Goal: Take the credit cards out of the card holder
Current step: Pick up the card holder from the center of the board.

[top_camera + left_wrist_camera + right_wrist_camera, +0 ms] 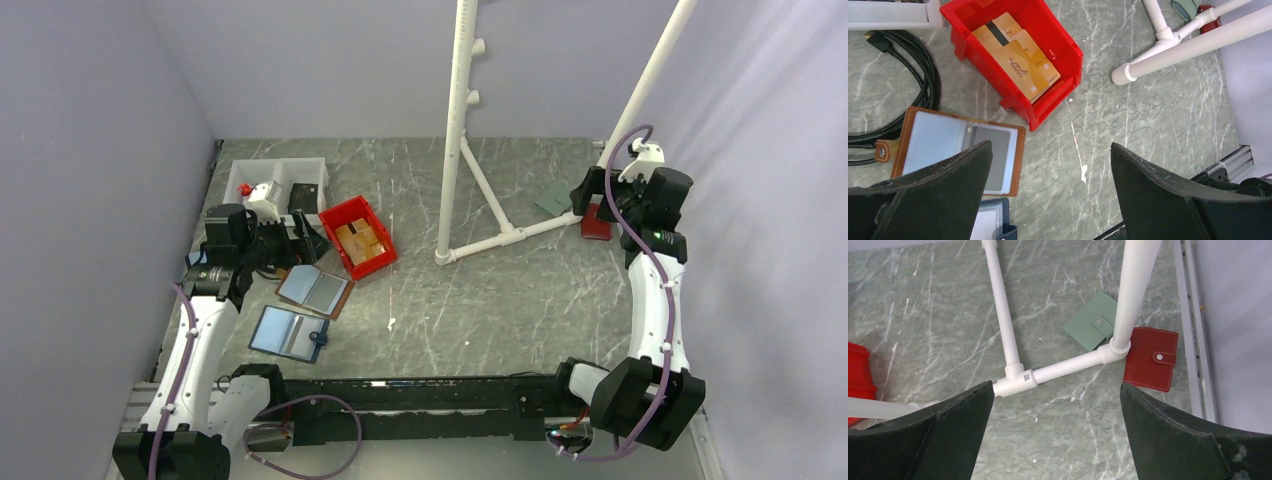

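Note:
The card holder is a teal-green wallet folded shut with its snap tab done up, lying flat behind a white pipe foot at the far right. The credit cards are hidden inside it. My right gripper hovers open above the floor just in front of the holder, with nothing between its fingers; from above it sits beside the holder. My left gripper is open and empty by the red bin and the folders at the left side, far from the holder.
A red wallet lies shut right of the pipe foot. The white pipe frame stands between both sides. At left are a red bin with tan cards, an open brown-edged folder, a navy-edged folder, a white tray and black cable.

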Robot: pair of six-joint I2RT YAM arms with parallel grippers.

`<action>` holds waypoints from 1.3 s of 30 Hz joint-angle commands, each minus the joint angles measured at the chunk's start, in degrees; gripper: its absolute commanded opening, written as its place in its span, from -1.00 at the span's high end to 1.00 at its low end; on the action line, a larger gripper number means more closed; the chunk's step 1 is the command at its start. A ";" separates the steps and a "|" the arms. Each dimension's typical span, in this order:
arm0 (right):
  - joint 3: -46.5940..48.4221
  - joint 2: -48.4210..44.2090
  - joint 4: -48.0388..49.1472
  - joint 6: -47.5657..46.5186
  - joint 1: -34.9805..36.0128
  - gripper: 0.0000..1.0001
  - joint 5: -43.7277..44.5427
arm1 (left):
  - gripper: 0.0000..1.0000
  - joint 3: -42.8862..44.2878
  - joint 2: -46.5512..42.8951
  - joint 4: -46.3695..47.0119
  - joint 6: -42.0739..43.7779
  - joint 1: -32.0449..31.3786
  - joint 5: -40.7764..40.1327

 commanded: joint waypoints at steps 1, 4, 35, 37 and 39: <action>1.96 -0.56 1.71 2.87 0.02 -1.00 -0.26 | -0.87 0.02 -1.55 -0.19 1.64 -0.07 -1.51; 2.87 0.75 0.96 -0.20 0.79 -1.00 -1.63 | -0.89 0.02 -1.74 -0.14 1.69 -0.07 -1.64; 31.24 51.20 -13.83 -42.37 23.40 -0.50 34.90 | -0.99 -0.22 -0.17 0.70 1.80 0.76 -0.41; 31.81 53.04 -13.14 -42.40 23.47 -0.45 35.88 | -0.99 -0.25 -0.07 0.84 1.80 0.80 -0.27; 32.64 54.83 -12.62 -42.34 23.50 -0.40 36.93 | -0.99 -0.25 0.01 0.85 1.77 0.88 -0.31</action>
